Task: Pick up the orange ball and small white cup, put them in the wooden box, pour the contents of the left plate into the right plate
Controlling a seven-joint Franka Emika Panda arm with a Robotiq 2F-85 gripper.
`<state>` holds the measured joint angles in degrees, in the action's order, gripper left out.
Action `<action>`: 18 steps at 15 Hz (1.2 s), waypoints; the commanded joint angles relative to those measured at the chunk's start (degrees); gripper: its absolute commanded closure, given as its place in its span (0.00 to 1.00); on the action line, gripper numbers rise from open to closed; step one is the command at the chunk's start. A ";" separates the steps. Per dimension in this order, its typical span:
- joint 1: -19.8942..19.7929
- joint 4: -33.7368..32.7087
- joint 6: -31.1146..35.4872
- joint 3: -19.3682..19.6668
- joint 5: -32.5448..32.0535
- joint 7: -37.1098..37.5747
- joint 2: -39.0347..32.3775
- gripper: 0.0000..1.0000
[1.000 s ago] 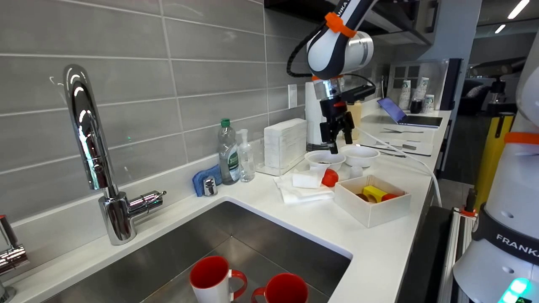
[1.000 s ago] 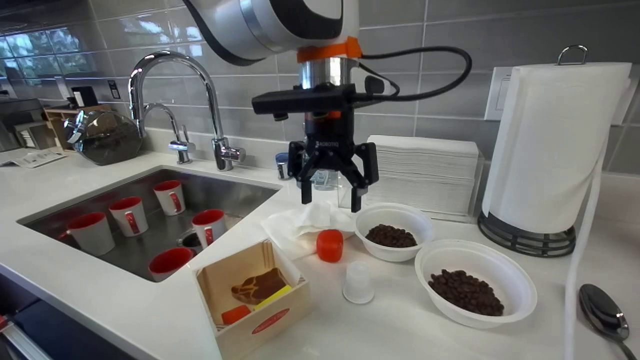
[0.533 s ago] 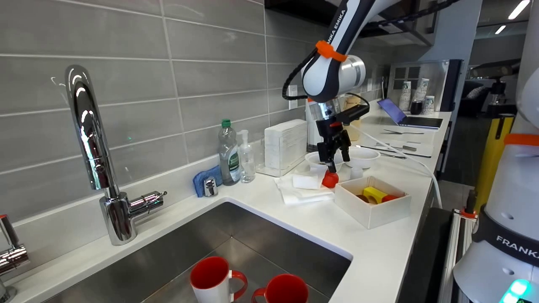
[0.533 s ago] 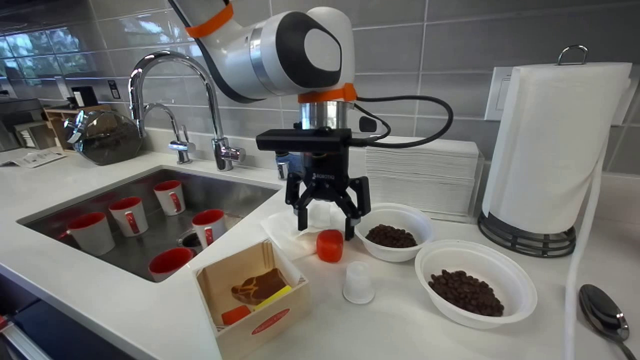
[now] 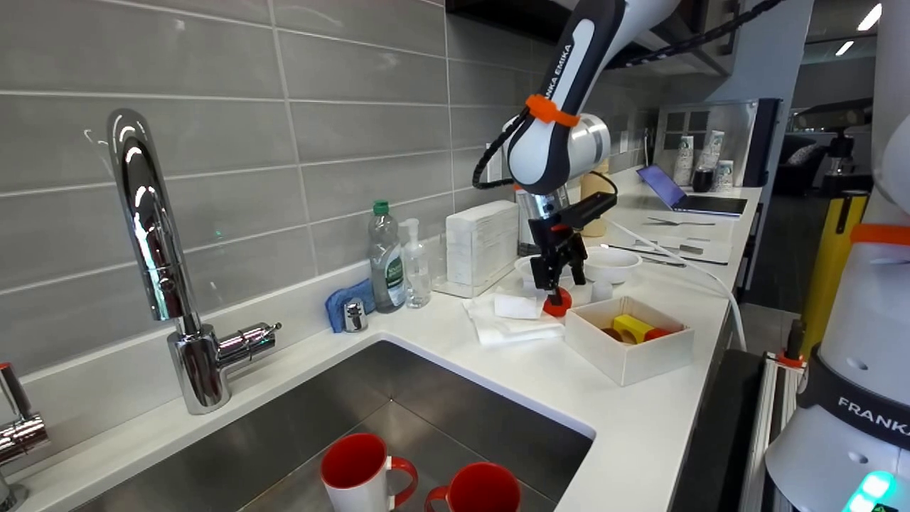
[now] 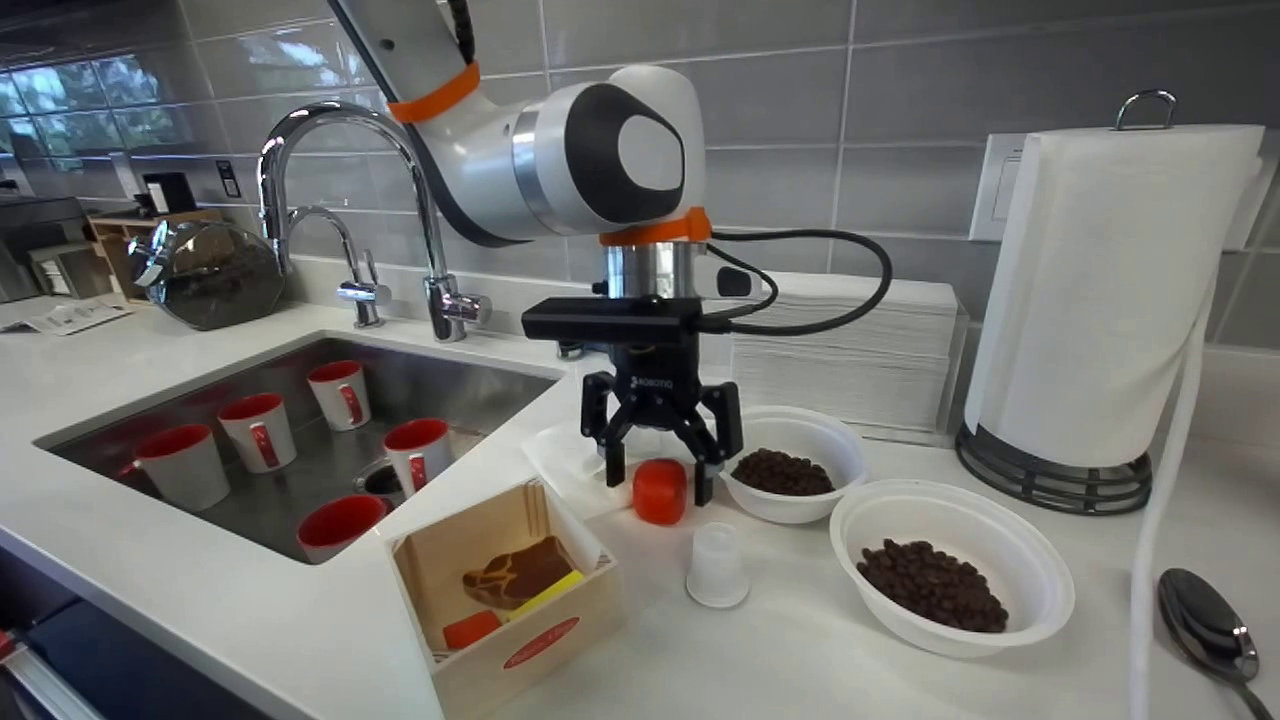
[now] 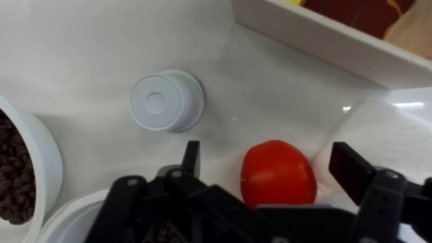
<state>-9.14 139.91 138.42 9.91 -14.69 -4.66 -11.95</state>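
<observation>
Grey tile wall [image 5: 213, 142] behind white tabletop [image 5: 640, 419] in both exterior views. Dark overhead cabinet [image 5: 498, 11], top middle of frame; lit ceiling strip [image 5: 869, 17], upper right; dark floor [image 5: 771, 270], right; steel sink [image 5: 498, 407], lower middle. Bright panes [image 6: 75, 88], upper left.

Surface [image 6: 810, 670]: in an exterior view, box [image 6: 590, 625] left of cup [image 6: 716, 563], ball [image 6: 660, 492] behind
Left bowl [image 6: 835, 442]: right of ball, behind right bowl [image 6: 1035, 575]
Beans [image 6: 935, 590]: in both bowls
Mugs [image 6: 257, 435]: in sink [image 6: 490, 385]
</observation>
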 commanded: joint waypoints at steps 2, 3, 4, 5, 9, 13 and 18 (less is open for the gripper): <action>0.08 -0.08 4.06 1.42 -1.40 2.90 -2.83 0.44; 0.15 0.11 4.96 1.70 -1.37 3.54 -2.99 0.55; 0.24 0.26 6.06 2.02 -1.35 4.48 -3.15 0.62; 0.38 0.27 7.36 2.40 -1.46 5.65 -3.42 0.71; 1.00 -0.26 9.99 3.30 -1.61 9.14 -4.17 1.00; 2.01 -0.30 10.09 3.21 -1.71 10.74 -3.31 1.00; 2.91 1.31 6.24 1.06 0.65 9.08 1.10 0.98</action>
<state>-7.36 139.78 147.09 11.52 -14.58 4.20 -14.93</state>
